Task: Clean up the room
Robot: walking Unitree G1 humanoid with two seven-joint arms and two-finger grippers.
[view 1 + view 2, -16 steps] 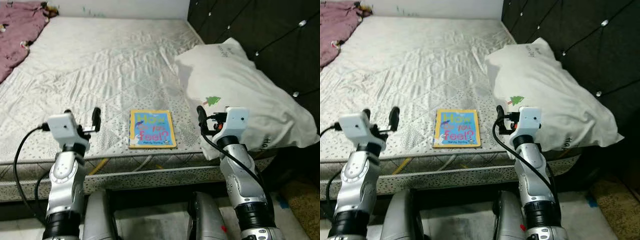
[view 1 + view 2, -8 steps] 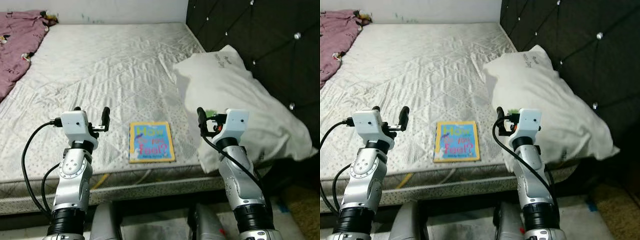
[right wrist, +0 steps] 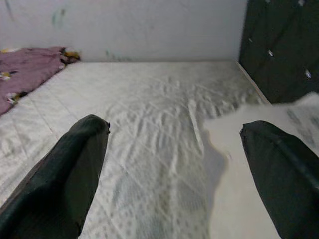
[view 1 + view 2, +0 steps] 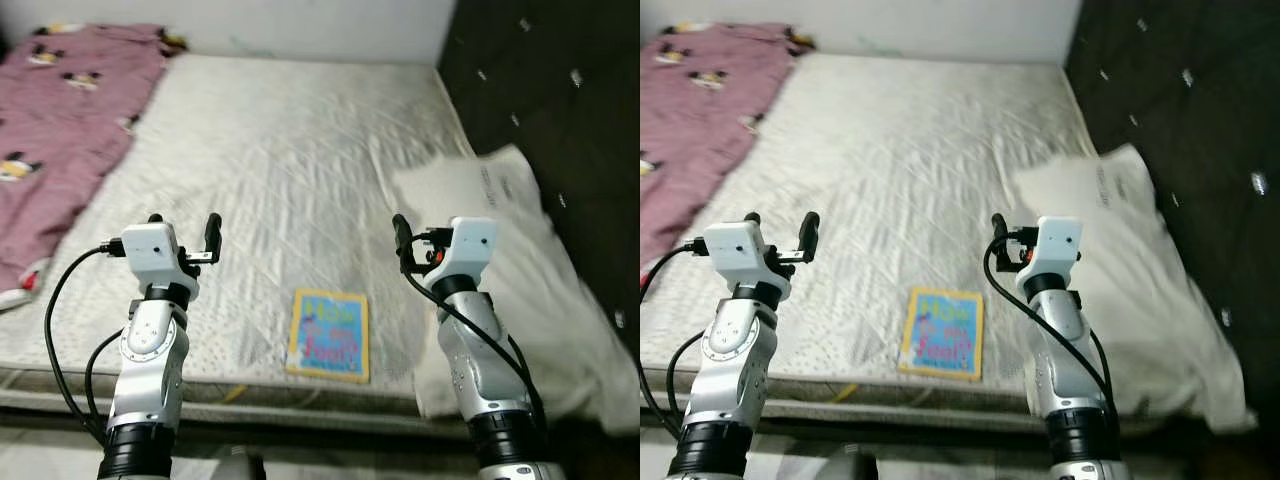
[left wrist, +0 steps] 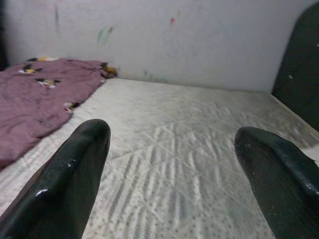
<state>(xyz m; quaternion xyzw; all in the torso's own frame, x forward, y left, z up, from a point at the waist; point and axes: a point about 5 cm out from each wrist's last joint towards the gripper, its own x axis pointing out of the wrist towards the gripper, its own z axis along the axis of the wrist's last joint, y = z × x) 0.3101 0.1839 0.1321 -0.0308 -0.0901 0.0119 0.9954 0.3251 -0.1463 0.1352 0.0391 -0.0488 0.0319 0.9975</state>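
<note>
both jaws wide open, empty, raised over mattress (image 4: 280, 180); book (image 4: 329, 335) lying low between them, untouched

Book (image 4: 328, 336) title blurred, purple blanket (image 4: 60, 130) cut by left edge

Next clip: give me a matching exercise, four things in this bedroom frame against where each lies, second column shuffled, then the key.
Things:
1. book
2. pillow
3. purple blanket
4. headboard

Places:
A. spread over the mattress on the robot's far left
B. flat at the near edge of the mattress, between the two arms
C. upright along the right side of the bed, dark and tufted
D. on the mattress at the right, next to the right gripper

Pairs: 1-B, 2-D, 3-A, 4-C
</note>
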